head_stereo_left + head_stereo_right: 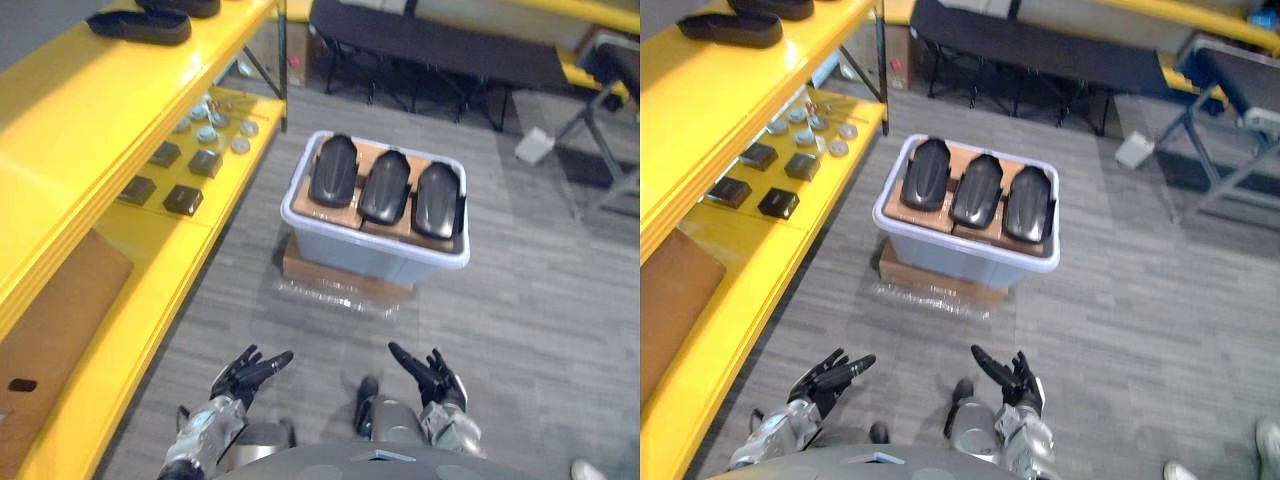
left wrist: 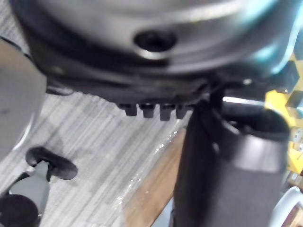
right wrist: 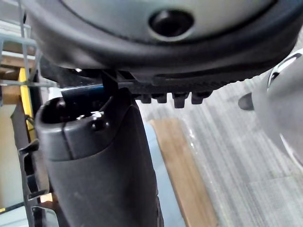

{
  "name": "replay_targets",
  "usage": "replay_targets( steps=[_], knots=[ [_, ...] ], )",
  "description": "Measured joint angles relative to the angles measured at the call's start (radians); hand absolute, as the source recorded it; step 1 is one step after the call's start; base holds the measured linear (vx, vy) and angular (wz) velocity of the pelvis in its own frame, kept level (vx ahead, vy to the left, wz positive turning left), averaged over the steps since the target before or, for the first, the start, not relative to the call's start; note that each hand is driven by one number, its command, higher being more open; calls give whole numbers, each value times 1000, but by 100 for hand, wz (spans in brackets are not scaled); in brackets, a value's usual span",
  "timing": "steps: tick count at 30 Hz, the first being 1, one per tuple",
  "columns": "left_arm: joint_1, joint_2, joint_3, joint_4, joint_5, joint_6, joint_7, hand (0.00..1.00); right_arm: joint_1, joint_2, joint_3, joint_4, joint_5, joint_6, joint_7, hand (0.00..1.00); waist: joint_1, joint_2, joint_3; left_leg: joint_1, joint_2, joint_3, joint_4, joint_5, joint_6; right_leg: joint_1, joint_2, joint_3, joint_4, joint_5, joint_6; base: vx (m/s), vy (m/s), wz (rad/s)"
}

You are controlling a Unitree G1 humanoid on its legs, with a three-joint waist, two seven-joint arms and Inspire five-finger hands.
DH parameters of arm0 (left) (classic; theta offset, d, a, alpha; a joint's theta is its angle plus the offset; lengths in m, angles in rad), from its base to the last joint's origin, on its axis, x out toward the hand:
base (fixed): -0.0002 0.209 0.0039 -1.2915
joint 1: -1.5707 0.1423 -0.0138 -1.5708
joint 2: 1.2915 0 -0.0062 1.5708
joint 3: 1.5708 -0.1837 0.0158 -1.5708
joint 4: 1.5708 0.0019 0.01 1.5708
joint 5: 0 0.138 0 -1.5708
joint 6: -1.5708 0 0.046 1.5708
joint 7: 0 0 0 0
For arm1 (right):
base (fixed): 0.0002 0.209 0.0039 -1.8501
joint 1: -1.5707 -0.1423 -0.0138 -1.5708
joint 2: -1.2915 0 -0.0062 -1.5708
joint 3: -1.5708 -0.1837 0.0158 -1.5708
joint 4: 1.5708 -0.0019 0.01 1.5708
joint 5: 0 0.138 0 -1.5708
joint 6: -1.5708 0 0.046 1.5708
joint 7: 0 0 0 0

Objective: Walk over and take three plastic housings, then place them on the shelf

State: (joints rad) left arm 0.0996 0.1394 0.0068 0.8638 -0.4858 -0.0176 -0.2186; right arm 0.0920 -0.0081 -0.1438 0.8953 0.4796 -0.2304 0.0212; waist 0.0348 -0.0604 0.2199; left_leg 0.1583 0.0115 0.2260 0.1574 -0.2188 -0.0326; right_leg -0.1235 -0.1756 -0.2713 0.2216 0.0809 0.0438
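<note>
Three black plastic housings lie side by side on cardboard in a pale grey bin (image 1: 300, 215) on the floor ahead: the left housing (image 1: 332, 170), the middle housing (image 1: 385, 188) and the right housing (image 1: 437, 199). My left hand (image 1: 245, 375) and right hand (image 1: 432, 378) hang low in front of me, well short of the bin, fingers straight and holding nothing. The yellow shelf (image 1: 120, 120) runs along my left, and two more black housings (image 1: 140, 26) lie on its top level.
The bin rests on a flat cardboard box (image 1: 340, 280) wrapped in clear film. The lower shelf level holds small black blocks (image 1: 183, 199), round metal parts (image 1: 207, 132) and a cardboard sheet (image 1: 50, 320). Dark table frames (image 1: 430, 60) stand behind the bin. A person's shoe (image 1: 1268, 440) is at the lower right.
</note>
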Motion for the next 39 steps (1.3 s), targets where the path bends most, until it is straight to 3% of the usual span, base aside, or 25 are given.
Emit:
replay_targets(
  steps=[1,3,4,6,8,10,11,13,15,18,20,25,31,35,39],
  knots=[
    [2,-7,-1,1,-15,0,6,100,-7,-3,0,-1,1,-3,0,100,0,11,-2,-13,18,3,30,-21,-4,6,16,-3,-16,-8,-7,246,-239,-40],
    [12,-25,-2,3,-39,-4,26,100,-23,-23,14,4,0,-1,-8,100,-7,47,0,-62,91,10,173,-86,-47,35,79,-8,-60,-59,-27,190,-209,-27],
    [9,-26,-2,3,-52,-8,30,100,-20,-28,18,6,0,0,-10,100,-10,52,1,-87,110,7,242,-93,-57,46,89,-9,-70,-74,-33,138,-195,-7],
    [0,-44,1,-11,-70,-38,39,100,10,-61,16,7,-1,2,-21,100,-8,83,4,-232,197,-14,593,-79,-69,123,128,-10,-118,-92,-47,133,-138,-1],
    [-6,-62,-2,-11,-69,-46,41,100,34,-79,-8,5,-1,6,-29,100,-16,93,8,-263,209,9,563,-103,-58,175,124,-2,-148,-97,-42,173,-36,-10],
    [-12,-70,-12,-17,-69,-45,39,100,54,-80,-37,-28,-1,6,-43,100,-26,98,9,-269,196,13,357,-75,-69,191,106,4,-162,-98,-23,156,51,-25],
    [-3,-80,-25,-38,-69,-42,41,100,92,-79,-34,-103,-7,14,-50,100,-34,108,8,-263,188,12,203,80,-47,195,107,14,-173,-100,-7,163,130,-31],
    [-8,-67,-28,-51,-68,-20,51,100,118,-61,-26,-164,-30,32,-68,100,-44,86,-2,-241,155,34,136,90,-39,192,78,27,-204,-87,16,175,130,-21],
    [-30,-59,-36,-51,-61,12,80,100,159,-52,11,-217,-45,57,-68,100,-46,43,-14,-214,92,66,-2,141,-18,163,35,33,-227,-70,39,162,90,-7],
    [-32,-46,-43,-51,-57,53,96,100,201,-42,21,-302,-77,96,-53,100,-58,29,-21,-193,62,79,-62,167,-2,164,15,28,-240,-56,51,196,66,-1],
    [-12,-21,-39,-48,-57,87,110,100,241,-41,41,-408,-80,130,-30,100,-67,27,-22,-156,57,93,-80,167,-2,185,17,27,-239,-54,55,176,26,-16],
    [24,17,-15,-15,-56,86,106,100,269,-45,40,-590,-77,157,-40,100,-65,16,-33,-111,72,127,-102,163,-8,201,26,31,-237,-54,55,86,-7,-18],
    [40,22,22,31,-29,63,85,100,143,-115,-131,-617,-66,173,-85,100,-64,6,-42,-71,86,156,-114,151,-25,207,39,34,-214,-54,55,-41,-7,-16],
    [58,33,54,28,27,42,74,100,-1,-228,-206,-607,-13,183,-117,100,-60,-14,-34,-171,82,161,-78,145,-15,115,25,21,-212,-62,44,-199,-30,-13],
    [51,37,70,9,22,16,63,100,-217,-353,-240,-451,65,184,-177,100,-45,-5,48,-286,92,114,-1,149,-2,44,19,-17,-186,-55,55,-197,-28,29]
  ],
)
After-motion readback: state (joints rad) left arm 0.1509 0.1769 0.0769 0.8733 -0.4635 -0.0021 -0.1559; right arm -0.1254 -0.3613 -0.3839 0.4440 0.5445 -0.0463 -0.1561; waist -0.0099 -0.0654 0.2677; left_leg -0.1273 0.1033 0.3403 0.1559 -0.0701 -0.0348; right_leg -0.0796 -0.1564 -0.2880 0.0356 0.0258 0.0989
